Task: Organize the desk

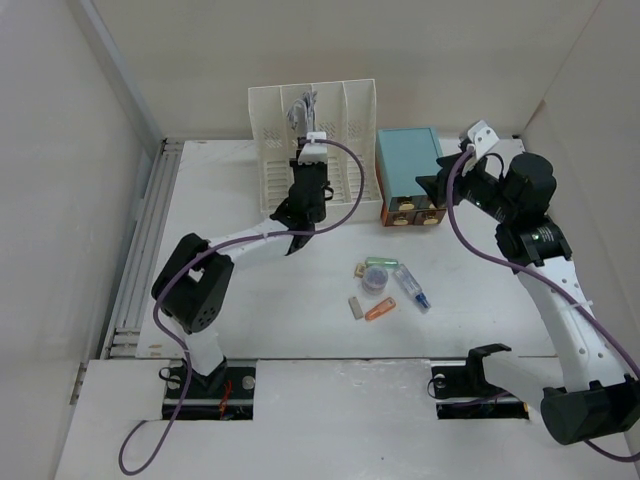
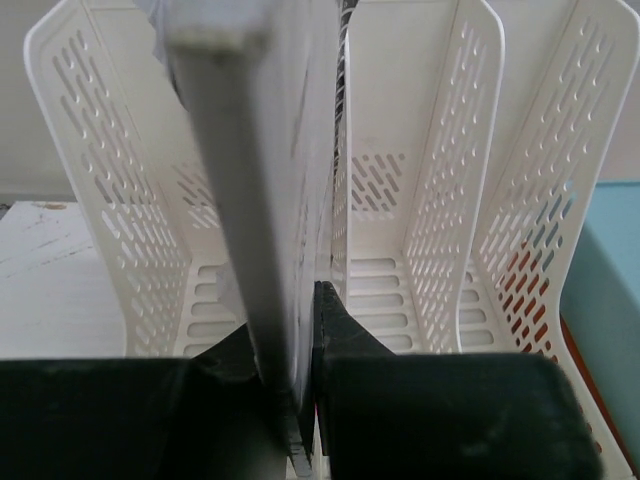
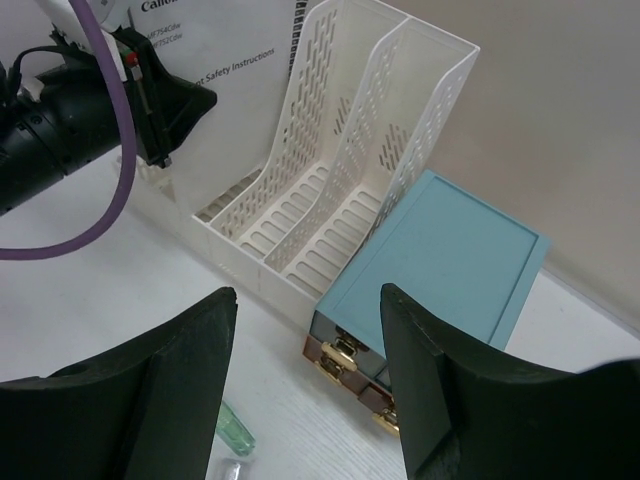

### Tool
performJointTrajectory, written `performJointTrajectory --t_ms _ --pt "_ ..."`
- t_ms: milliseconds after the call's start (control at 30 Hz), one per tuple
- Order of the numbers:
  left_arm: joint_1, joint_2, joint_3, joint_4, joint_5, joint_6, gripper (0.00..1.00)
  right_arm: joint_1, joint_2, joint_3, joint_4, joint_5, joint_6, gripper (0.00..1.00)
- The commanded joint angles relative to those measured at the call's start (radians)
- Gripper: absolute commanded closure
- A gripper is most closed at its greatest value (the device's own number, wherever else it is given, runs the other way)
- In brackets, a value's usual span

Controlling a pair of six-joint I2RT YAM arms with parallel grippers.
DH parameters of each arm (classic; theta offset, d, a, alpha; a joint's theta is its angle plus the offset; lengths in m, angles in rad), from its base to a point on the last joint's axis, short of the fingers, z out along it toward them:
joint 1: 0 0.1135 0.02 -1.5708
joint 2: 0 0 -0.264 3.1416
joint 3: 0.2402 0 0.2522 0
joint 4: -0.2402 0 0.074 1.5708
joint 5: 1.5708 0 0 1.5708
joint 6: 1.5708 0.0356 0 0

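Left gripper (image 2: pixel 295 350) pinches a manual (image 2: pixel 290 200) shut, upright at a file rack (image 2: pixel 430 200) slot. Best to lower it straight between the dividers before releasing. Right gripper (image 3: pixel 305 300) hangs wide, empty.

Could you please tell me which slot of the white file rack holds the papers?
The slot where the left tool grips printed sheets; the two slots nearer the light-blue drawer box are empty.
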Motion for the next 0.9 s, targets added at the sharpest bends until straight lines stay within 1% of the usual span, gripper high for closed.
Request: performJointTrajectory --t_ms 0,33,100,333,567,700,867 --pt "-0.019 0.017 -0.029 0.252 -0.068 0.051 1.0 -0.004 -0.007 0.002 0.054 -0.027 -0.007 0.35" --pt "-0.019 0.039 -0.029 0.303 -0.1 0.085 1.0 -0.004 -0.007 0.002 0.063 -0.036 -0.016 0.35" --pt "-0.03 0.05 -0.014 0.334 -0.128 0.117 1.0 -0.004 -0.007 -0.008 0.063 -0.047 -0.016 0.35" --pt "-0.03 0.082 0.057 0.355 -0.137 0.159 1.0 -0.013 -0.007 -0.008 0.063 -0.056 -0.016 0.35" --pt "0.0 0.091 0.08 0.364 -0.128 0.148 1.0 -0.013 -0.007 -0.017 0.063 -0.065 -0.025 0.35" --pt "0.01 0.091 0.107 0.317 -0.108 0.127 1.0 -0.013 0.002 -0.017 0.063 -0.065 -0.025 0.35" --pt "0.021 0.122 0.095 0.283 -0.096 0.072 1.0 -0.013 0.002 -0.017 0.063 -0.065 -0.025 0.35"
